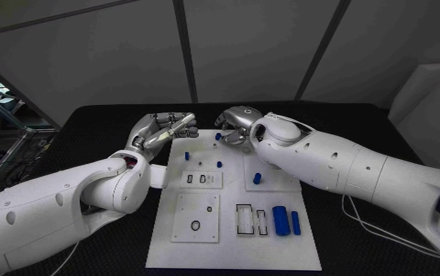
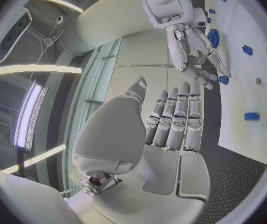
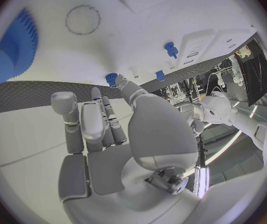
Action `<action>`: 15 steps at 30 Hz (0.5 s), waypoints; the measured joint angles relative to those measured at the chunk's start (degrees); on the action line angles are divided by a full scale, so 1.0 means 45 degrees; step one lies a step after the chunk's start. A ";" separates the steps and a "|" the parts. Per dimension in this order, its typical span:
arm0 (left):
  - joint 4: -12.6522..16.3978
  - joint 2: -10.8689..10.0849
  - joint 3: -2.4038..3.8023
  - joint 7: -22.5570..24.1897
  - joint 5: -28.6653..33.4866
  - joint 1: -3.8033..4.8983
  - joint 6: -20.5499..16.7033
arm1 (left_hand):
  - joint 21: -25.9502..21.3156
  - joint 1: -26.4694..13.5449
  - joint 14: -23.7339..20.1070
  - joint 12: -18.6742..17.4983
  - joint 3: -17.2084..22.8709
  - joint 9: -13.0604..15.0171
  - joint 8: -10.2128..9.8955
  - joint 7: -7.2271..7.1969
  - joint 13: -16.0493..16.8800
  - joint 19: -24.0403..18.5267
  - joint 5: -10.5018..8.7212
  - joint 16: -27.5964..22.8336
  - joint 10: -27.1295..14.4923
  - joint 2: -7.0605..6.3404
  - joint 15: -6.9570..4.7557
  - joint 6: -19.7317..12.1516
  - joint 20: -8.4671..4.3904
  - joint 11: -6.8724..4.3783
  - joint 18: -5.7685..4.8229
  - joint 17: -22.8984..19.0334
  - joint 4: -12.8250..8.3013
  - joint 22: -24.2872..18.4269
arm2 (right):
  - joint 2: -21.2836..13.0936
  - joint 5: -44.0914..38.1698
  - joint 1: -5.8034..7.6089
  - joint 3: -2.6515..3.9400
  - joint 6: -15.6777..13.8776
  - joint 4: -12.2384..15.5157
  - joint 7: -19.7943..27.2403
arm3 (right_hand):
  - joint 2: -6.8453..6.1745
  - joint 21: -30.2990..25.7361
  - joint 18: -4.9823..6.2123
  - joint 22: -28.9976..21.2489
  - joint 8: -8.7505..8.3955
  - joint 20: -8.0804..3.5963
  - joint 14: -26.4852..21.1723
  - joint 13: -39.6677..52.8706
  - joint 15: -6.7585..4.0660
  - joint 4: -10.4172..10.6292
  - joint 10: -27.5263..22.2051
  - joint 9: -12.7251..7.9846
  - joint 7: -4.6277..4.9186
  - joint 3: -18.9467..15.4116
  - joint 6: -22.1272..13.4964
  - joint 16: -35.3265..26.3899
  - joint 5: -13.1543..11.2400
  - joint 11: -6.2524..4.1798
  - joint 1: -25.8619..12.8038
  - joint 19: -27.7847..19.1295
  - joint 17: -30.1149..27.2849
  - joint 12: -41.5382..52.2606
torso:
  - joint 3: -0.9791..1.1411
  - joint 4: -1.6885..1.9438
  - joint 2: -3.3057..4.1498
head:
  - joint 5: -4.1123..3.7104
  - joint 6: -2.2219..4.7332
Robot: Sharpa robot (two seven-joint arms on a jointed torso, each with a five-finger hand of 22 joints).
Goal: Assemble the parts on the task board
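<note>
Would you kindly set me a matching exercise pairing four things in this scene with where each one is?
Things:
1. left hand
2. right hand
3. two long blue parts
4. black oval outline

Places:
A. near right part of the task board
B. beside the board's far left corner
C. near left part of the board
D. over the board's far edge

Pairs: 1-B, 2-D, 3-A, 4-C.

A black counter with a finely textured surface spans the scene. Behind it, from ten to two o'clock, stands a grey panelled wall crossed by dark seams. A thin white cable trails over the counter at four o'clock.
</note>
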 measured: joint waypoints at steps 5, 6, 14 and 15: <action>-0.0028 -0.0039 0.0000 -0.0003 0.0000 0.0003 0.0011 | 0.0000 0.0000 0.0000 0.0000 0.0000 0.0000 0.0000 0.0000 0.0000 0.0000 0.0000 0.0000 0.0000 0.0000 0.0000 0.0000 -0.0001 0.0000 -0.0692 0.0000 0.0000 0.0000 | -0.0774 0.0010 -0.0004 -0.0004 -0.0332 0.0993 0.0014 | 0.0058 0.0051 0.0000 0.0216 0.0179 -0.0047 0.0000 0.0063 -0.0001 0.0056 0.0127 0.0150 0.0105 -0.0232 0.0878 0.0000 0.0278 -0.0116 0.0190 0.0060 -0.0054 0.0412 | 0.0016 -0.0009 -0.0002 | -0.0021 0.0027; -0.0040 -0.0042 0.0000 -0.0007 0.0000 0.0003 0.0012 | 0.0000 0.0000 0.0000 0.0000 0.0000 0.0000 0.0000 0.0000 0.0000 0.0000 0.0000 0.0000 0.0000 0.0000 0.0000 0.0000 0.0000 0.0000 -0.0960 0.0003 0.0000 0.0000 | -0.0974 0.0026 -0.0004 -0.0004 -0.0407 0.1174 0.0015 | 0.0109 0.0153 0.0000 0.0353 0.0235 -0.0055 0.0000 0.0078 -0.0001 0.0082 0.0319 0.0186 0.0119 -0.0259 0.1069 0.0000 0.0346 -0.0132 0.0241 0.0195 0.0000 0.0533 | 0.0018 -0.0016 -0.0005 | -0.0027 0.0034; -0.0113 -0.0054 -0.0001 -0.0016 0.0000 0.0005 0.0035 | 0.0000 0.0000 0.0000 0.0000 0.0000 0.0001 0.0000 0.0000 0.0000 0.0000 0.0000 0.0000 -0.0049 0.0000 0.0000 0.0000 0.0000 0.0049 -0.0079 0.0014 0.0000 0.0000 | -0.3326 0.0832 -0.0001 0.0009 -0.1089 0.3082 -0.0202 | -0.0252 0.1030 -0.0001 0.1820 0.0572 -0.0366 -0.0004 0.1161 -0.0510 0.0497 0.3600 0.0304 -0.0105 -0.0533 0.2227 0.0793 0.1102 -0.0712 0.0199 0.1151 0.1191 0.2679 | 0.0076 -0.0121 -0.0081 | -0.0034 0.0098; -0.0124 -0.0053 -0.0001 -0.0017 0.0000 0.0005 0.0039 | 0.0000 0.0000 0.0000 0.0000 0.0000 0.0001 0.0000 0.0000 0.0000 0.0000 0.0000 0.0000 -0.0049 0.0000 0.0000 0.0000 0.0000 0.0049 -0.0083 0.0014 0.0000 0.0000 | -0.3592 0.1049 0.0004 0.0011 -0.1102 0.3275 -0.0261 | -0.0510 0.1152 0.0000 0.2023 0.0593 -0.0504 -0.0007 0.1708 -0.0617 0.0601 0.3925 0.0297 -0.0210 -0.0783 0.2210 0.0985 0.1283 -0.0847 0.0163 0.1290 0.1492 0.3362 | 0.0085 -0.0138 -0.0092 | -0.0035 0.0101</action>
